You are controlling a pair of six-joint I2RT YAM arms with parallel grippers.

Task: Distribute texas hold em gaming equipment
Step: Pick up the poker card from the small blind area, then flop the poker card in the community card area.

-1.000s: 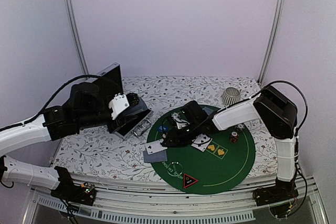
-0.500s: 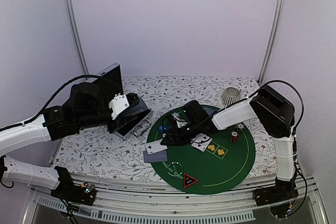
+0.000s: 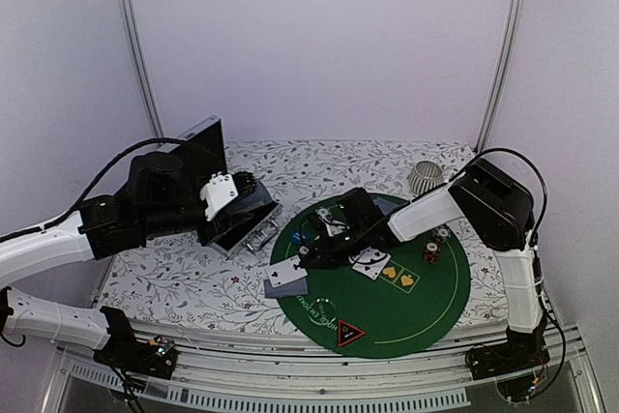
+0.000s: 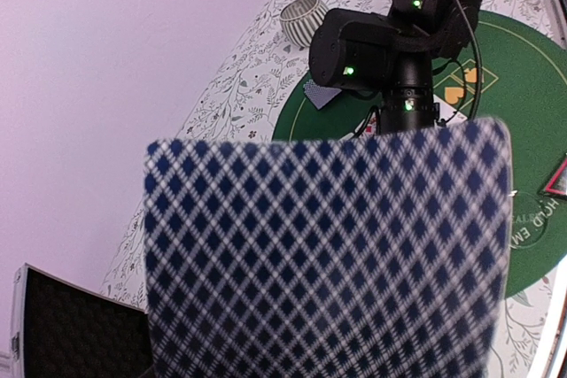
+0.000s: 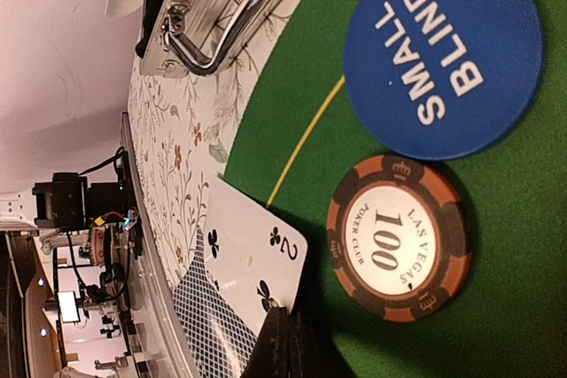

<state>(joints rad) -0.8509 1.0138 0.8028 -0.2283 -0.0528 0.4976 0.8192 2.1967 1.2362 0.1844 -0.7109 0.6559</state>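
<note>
Left arm (image 3: 44,244) and right arm (image 3: 435,208): white links, black joints — black cables (looped).

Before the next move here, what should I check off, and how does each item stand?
1. Left gripper holds a blue-backed card: ok.
2. Right gripper is shut: ok.
3. Right gripper has the 2 of clubs pinched: cannot tell; it closes right at that card's corner.
4. 100 chip lies flat on the mat: ok.
5. Small blind disc lies flat on the mat: ok.
</note>
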